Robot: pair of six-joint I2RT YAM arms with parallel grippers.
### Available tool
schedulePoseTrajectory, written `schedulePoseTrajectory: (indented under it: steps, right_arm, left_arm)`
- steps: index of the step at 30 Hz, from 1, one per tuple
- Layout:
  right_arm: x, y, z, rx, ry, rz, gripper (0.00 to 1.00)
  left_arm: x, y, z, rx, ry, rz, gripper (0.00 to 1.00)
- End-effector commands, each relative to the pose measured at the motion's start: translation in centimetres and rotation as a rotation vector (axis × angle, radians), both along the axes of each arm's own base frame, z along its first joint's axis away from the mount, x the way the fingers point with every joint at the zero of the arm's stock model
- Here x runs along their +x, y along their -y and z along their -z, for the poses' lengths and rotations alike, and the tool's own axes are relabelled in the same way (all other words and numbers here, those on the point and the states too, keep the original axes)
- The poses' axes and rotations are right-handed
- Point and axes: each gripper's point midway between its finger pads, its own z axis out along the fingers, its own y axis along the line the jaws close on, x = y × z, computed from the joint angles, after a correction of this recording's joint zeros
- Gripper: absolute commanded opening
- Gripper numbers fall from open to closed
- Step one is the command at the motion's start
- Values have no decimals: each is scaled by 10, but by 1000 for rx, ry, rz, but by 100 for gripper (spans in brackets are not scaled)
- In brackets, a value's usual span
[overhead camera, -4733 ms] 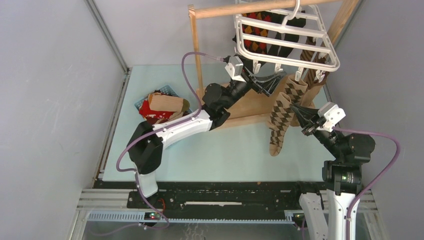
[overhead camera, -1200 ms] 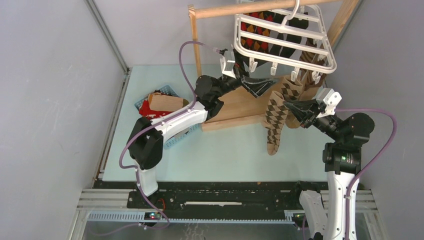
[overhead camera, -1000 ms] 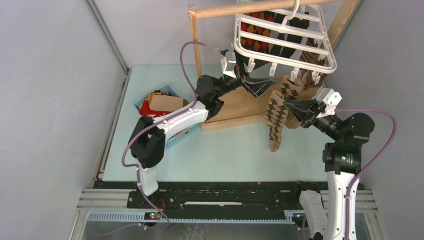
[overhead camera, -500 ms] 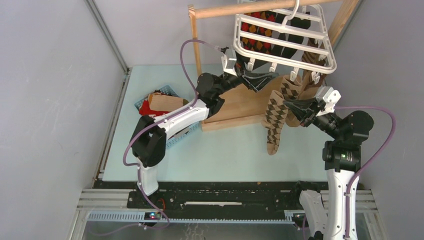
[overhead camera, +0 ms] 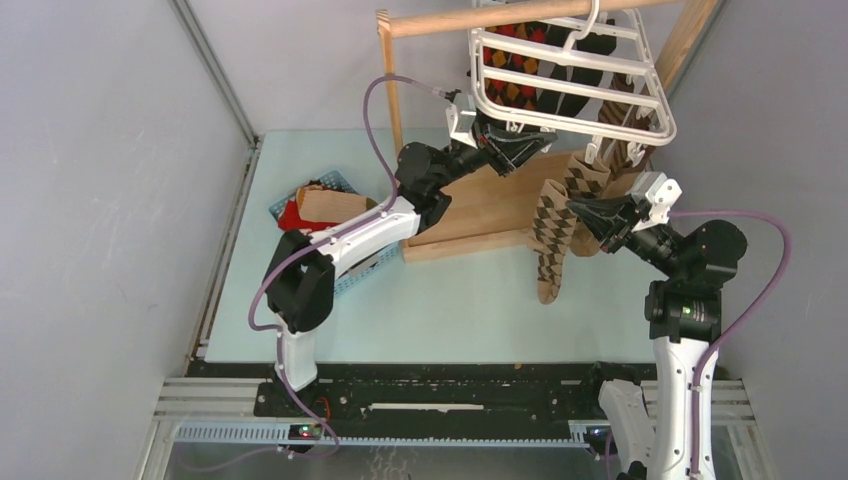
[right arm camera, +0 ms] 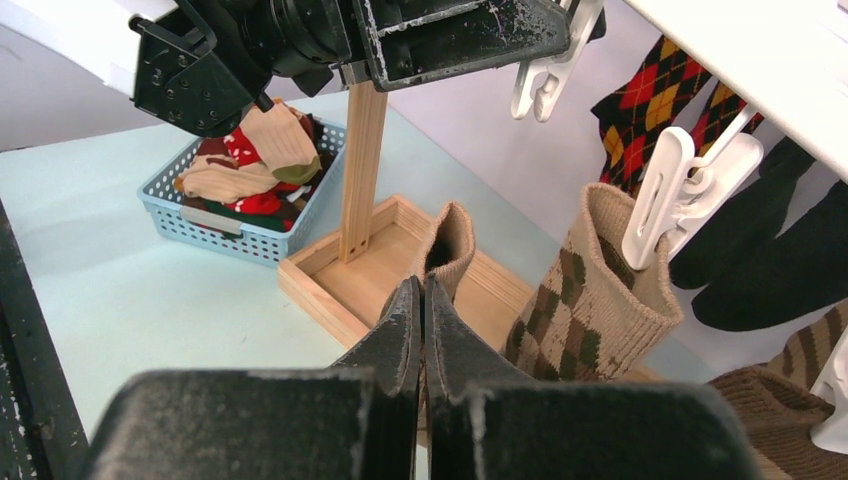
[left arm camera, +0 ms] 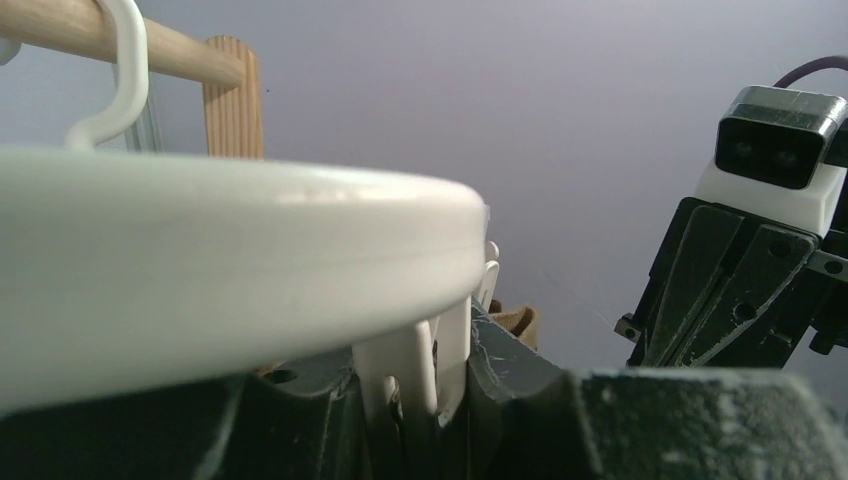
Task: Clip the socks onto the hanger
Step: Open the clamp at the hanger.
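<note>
Up at the rim of the hanger (left arm camera: 200, 260), the left claw (left arm camera: 425, 388) was clenched on one dangling clip (left arm camera: 452, 348), its dark fingers (left arm camera: 505, 365) pressing the white clip from both sides. The right claw (right arm camera: 420, 296) was pinched nearly flat, with only a thin seam between its fingers. It gripped the tan argyle sock (right arm camera: 447, 238), whose open cuff stood upright just beyond the fingertips. The hanger, a white barred frame, hung tilted by its hook from the wooden rail (overhead camera: 480, 18), above the far right part of the surface (overhead camera: 450, 300). A brown argyle sock (right arm camera: 585, 290) hung by its cuff from a second clip (right arm camera: 665, 195), just beside the tan sock. Red argyle socks (right arm camera: 665, 85) and black socks (right arm camera: 770, 250) hung from the far side of the frame. Loose socks (right arm camera: 250, 160) lay heaped in the blue basket (right arm camera: 215, 228) on the surface, beside the stand's wooden tray (right arm camera: 395, 255).
</note>
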Motion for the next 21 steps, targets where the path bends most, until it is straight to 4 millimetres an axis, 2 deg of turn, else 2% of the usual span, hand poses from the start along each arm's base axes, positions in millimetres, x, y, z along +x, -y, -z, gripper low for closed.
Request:
schedulePoseTrajectory:
  steps: [1,7,14,21]
  right_arm:
    - [-4,0,-21,-16,69,-1,0]
    - [-4,1,-23,-29,94,10,0]
    - [-2,3,-38,-48,184,33,0]
    - [4,-13,-51,-36,184,-11,0]
  left_arm:
    - [-6,-7,-30,-51,39,10,2]
    - [-11,-11,-46,-85,-23,71,0]
    - [-19,-14,-57,-94,-110,164,0]
    - [-25,-11,-56,-62,-157,239,0]
